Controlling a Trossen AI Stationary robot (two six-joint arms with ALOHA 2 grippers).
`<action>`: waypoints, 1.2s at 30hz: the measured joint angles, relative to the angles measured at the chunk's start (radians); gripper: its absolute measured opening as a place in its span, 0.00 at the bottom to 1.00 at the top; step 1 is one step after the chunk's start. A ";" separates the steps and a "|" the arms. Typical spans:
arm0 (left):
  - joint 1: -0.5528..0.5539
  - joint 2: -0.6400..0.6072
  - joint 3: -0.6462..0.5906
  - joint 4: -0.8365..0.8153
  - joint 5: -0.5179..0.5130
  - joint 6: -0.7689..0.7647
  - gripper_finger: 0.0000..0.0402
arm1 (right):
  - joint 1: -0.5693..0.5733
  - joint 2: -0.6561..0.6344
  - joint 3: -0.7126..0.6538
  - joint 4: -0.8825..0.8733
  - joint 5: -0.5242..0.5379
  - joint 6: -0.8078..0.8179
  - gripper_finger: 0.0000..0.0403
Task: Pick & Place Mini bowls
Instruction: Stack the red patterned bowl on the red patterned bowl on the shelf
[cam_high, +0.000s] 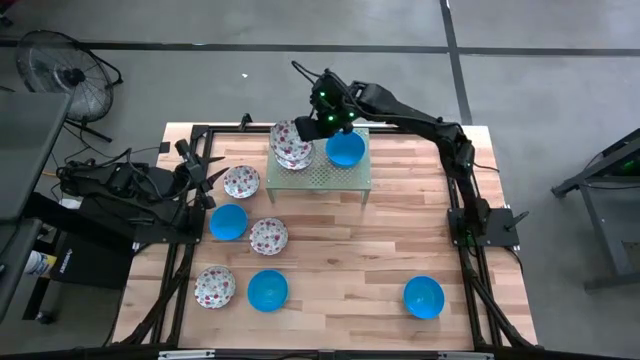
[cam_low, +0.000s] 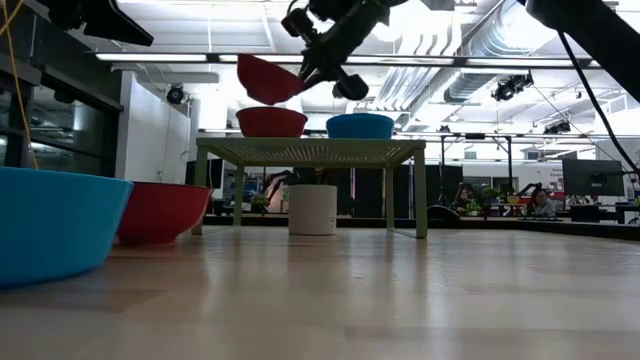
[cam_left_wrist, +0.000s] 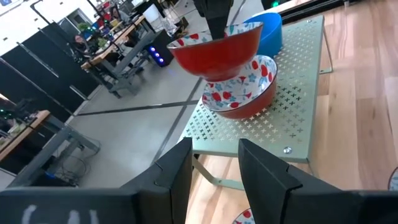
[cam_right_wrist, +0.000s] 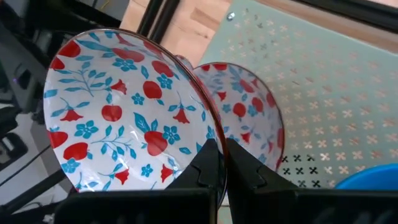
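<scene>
No readable text, no labels, no brands, no numbers, no signs in any view

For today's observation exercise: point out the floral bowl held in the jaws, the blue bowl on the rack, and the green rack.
held floral bowl (cam_right_wrist: 124, 134), right wrist view, inner face
blue bowl (cam_high: 345, 150), high view, centre
green rack (cam_left_wrist: 298, 106), left wrist view, perforated top

Both slim black jointed metal arms (cam_high: 420, 120) look matte, the right wrist showing small green lights (cam_high: 325, 98).
</scene>
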 joint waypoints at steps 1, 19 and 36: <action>0.000 0.000 0.000 0.000 0.001 0.000 0.32 | -0.001 0.000 0.000 -0.005 0.000 0.000 0.00; 0.000 0.000 0.000 0.000 0.003 -0.010 0.32 | -0.004 0.000 0.000 -0.102 0.039 -0.011 0.00; 0.000 0.000 0.000 0.000 0.004 -0.013 0.32 | 0.002 0.036 -0.002 -0.054 0.048 -0.024 0.00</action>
